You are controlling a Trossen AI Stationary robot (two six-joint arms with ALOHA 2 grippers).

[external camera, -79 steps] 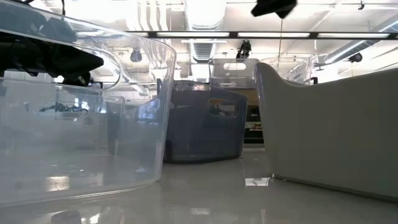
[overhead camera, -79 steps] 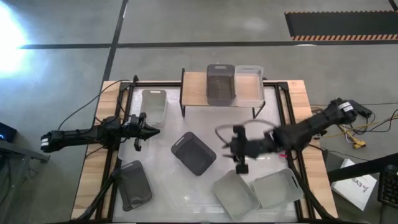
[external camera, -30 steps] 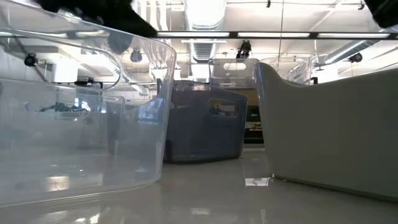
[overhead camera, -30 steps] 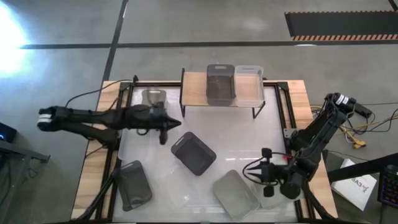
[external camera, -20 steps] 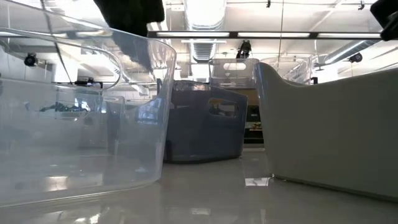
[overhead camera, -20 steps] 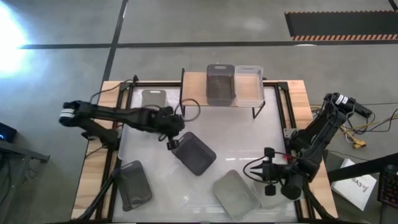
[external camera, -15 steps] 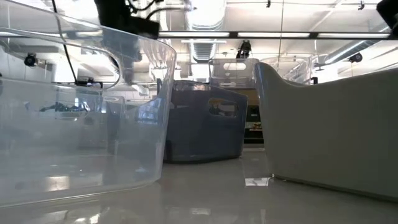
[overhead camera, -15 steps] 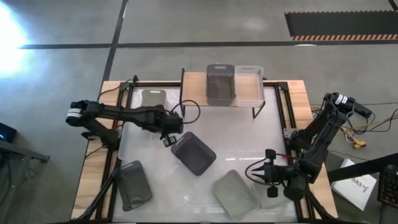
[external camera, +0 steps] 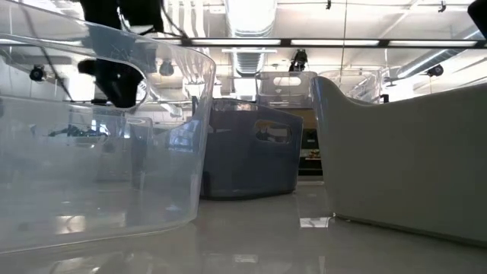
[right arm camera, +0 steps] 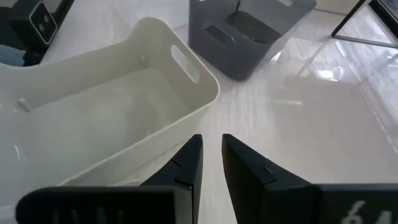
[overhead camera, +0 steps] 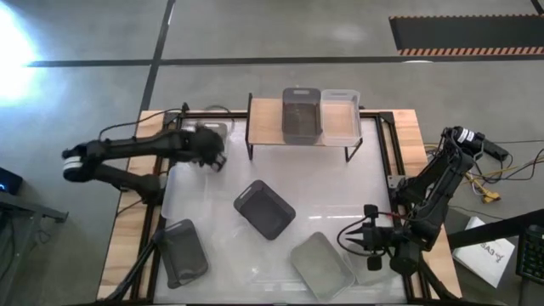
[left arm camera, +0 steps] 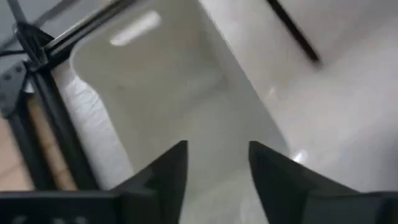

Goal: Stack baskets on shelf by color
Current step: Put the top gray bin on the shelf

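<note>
The left tool point(overhead camera: 214, 159) is hovering with fingers parted over the light grey basket point(overhead camera: 209, 137) at the worktop's point(overhead camera: 340, 195) far left, just beside the shelf point(overhead camera: 265, 119); the basket's long axis is running away from the tool. The right tool point(overhead camera: 350, 240) is waiting nearly closed and empty, close by another light grey basket point(overhead camera: 321, 263) at the near edge.

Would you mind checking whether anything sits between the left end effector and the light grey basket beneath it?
Nothing visible does: the left end effector is open right above the light grey basket, with only its bare inside between the fingers.
</note>
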